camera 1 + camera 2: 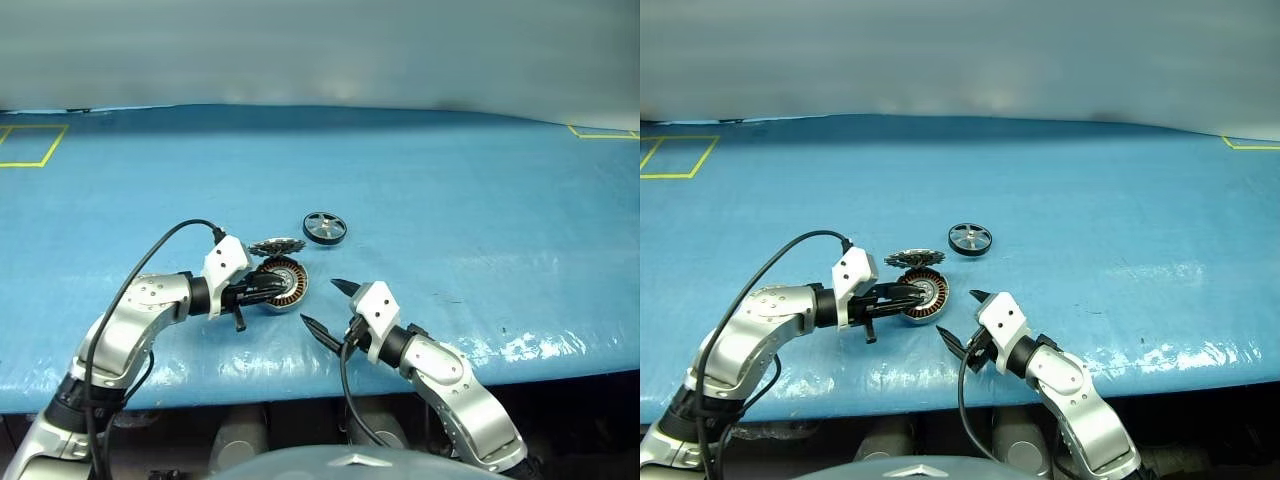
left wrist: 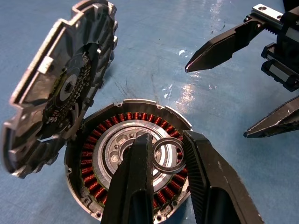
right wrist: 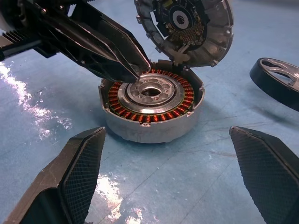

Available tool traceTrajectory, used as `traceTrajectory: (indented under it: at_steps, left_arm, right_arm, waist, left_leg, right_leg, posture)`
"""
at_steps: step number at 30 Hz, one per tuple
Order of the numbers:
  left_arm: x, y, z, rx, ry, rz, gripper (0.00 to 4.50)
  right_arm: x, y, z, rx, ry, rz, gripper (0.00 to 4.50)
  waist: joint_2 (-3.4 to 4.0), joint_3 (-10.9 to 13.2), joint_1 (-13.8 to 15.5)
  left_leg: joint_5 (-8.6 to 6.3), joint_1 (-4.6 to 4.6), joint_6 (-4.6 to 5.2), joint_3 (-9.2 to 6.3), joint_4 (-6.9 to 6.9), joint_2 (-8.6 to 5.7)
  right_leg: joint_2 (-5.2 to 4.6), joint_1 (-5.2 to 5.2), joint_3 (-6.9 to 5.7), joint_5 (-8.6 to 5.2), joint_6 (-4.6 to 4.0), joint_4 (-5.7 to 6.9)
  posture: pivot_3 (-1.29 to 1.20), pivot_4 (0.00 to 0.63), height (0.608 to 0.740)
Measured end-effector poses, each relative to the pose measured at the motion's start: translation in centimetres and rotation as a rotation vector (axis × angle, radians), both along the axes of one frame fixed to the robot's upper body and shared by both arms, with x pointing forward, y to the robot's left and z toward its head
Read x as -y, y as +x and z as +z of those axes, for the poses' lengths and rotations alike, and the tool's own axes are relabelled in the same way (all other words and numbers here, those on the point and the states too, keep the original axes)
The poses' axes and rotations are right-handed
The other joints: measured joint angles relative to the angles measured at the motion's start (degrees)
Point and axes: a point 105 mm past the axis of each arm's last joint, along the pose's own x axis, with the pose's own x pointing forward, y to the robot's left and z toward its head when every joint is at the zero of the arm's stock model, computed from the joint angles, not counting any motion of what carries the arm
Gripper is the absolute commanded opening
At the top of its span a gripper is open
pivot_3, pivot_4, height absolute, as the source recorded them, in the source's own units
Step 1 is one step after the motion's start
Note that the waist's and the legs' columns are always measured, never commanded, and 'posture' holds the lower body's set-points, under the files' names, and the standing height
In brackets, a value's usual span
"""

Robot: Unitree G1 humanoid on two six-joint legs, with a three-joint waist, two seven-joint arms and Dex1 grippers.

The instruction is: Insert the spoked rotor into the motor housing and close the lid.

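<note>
The motor housing point(image 2: 93, 154) lies flat on the blue table, its coppery windings facing up. The lid point(image 2: 60, 88) stands tilted up at the housing's far edge, its inner face showing. My left gripper point(image 2: 166, 140) hovers over the housing's hub, shut on a small thin metal ring point(image 2: 169, 157). The spoked rotor point(image 1: 324, 227) lies on the table just beyond the housing, apart from both grippers. Nearer the table's front edge, my right gripper point(image 1: 320, 303) stands open and empty, pointing at the housing point(image 3: 149, 128) from a short distance.
The blue table cover point(image 1: 480, 180) stretches wide to the right and far side. Yellow tape marks sit at the far left point(image 1: 30, 145) and far right point(image 1: 600, 132) corners. The table's front edge point(image 1: 560, 360) runs just behind my right arm.
</note>
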Motion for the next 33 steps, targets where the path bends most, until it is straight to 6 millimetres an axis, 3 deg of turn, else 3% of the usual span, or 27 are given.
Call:
traceTrajectory:
  at_steps: [16,33]
  left_arm:
    - [-0.6,1.2,-1.4,0.037,0.066,0.069,0.64]
    - [-0.2,1.6,-1.5,0.049,0.049,0.069,0.64]
  right_arm:
    - [0.3,0.2,-0.1,0.007,-0.016,-0.030,4.50]
    - [0.3,0.2,-0.1,0.009,-0.018,-0.034,4.50]
  waist:
    - [0.00,0.0,0.1]
    - [0.00,0.0,0.1]
  left_leg:
    - [0.00,-0.02,0.00,-0.01,0.00,0.00]
    - [0.00,-0.02,0.00,0.00,0.00,-0.01]
  right_leg:
    - [-0.01,0.00,0.00,0.00,0.00,-0.01]
    - [-0.01,0.00,0.00,0.01,0.01,0.00]
  posture:
    - [0.00,0.150,0.740]
    - [0.00,0.150,0.740]
